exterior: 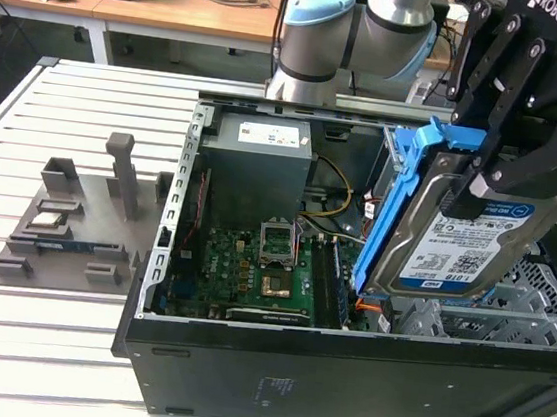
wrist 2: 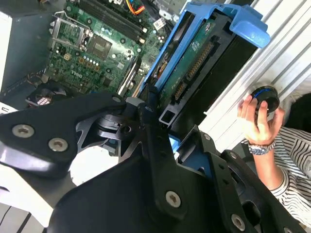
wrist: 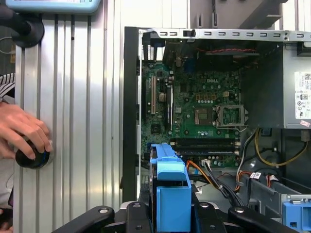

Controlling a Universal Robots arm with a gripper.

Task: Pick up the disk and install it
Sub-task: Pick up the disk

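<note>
Two black fingers of the gripper [exterior: 498, 158] pinch the disk [exterior: 456, 244] by its flat faces, holding it on edge over the open computer case [exterior: 269, 379] beside the drive cage [exterior: 540, 294], probably so its blue carrier [exterior: 396, 207] rails stay free to slide in.

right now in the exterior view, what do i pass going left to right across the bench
grey parts holder → green motherboard → disk
</note>
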